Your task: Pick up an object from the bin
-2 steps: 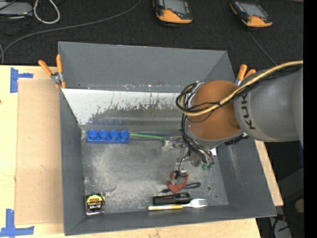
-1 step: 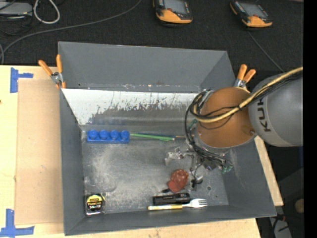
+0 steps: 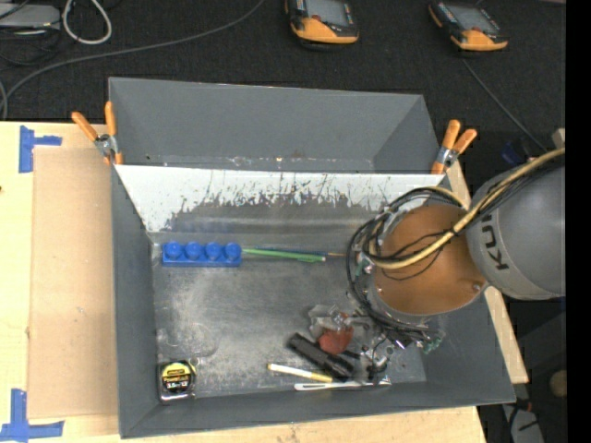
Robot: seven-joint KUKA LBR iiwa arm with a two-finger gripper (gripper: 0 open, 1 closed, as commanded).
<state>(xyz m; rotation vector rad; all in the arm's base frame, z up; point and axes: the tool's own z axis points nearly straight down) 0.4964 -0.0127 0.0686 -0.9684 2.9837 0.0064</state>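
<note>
My gripper (image 3: 377, 343) is down in the bin's front right corner, mostly hidden under the arm's wrist. It sits in a small cluster of things. A red rounded piece (image 3: 333, 339) lies just left of it, and a long black bar (image 3: 320, 355) runs slantwise below that. A clear plastic piece (image 3: 325, 317) lies at the top of the cluster. A thin white stick with a yellow tip (image 3: 297, 371) lies along the front wall.
A blue strip of several round studs (image 3: 201, 253) lies at the back left, with a thin green rod (image 3: 283, 256) to its right. A yellow and black tape measure (image 3: 176, 377) sits in the front left corner.
</note>
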